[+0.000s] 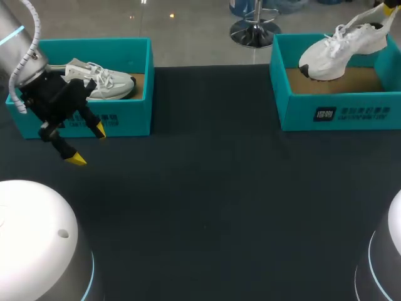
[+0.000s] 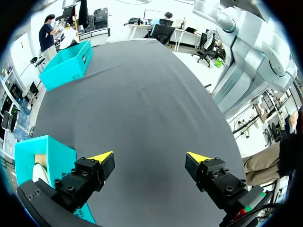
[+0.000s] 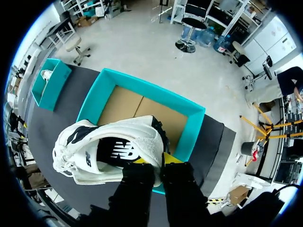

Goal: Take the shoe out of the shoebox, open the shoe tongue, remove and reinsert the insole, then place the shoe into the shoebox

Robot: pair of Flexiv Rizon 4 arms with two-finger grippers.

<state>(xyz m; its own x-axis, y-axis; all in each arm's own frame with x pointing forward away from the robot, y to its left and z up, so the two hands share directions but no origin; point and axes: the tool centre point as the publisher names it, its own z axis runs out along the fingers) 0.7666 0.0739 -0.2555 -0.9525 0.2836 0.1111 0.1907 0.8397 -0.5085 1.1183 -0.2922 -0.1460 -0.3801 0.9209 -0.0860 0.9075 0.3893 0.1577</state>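
Pinching shoe heel, right fingers above shoebox.

The left arm comes in over the far left part of the black cloth-covered table, with its wrist bent downward. The left gripper hangs well above the table's surface and touches nothing, its yellow-tipped jaws spread wide apart. The right gripper is raised high over the table's far right corner. Its jaws are pinched from two sides on the heel rim of a white mesh trainer, which hangs toe-down from them.
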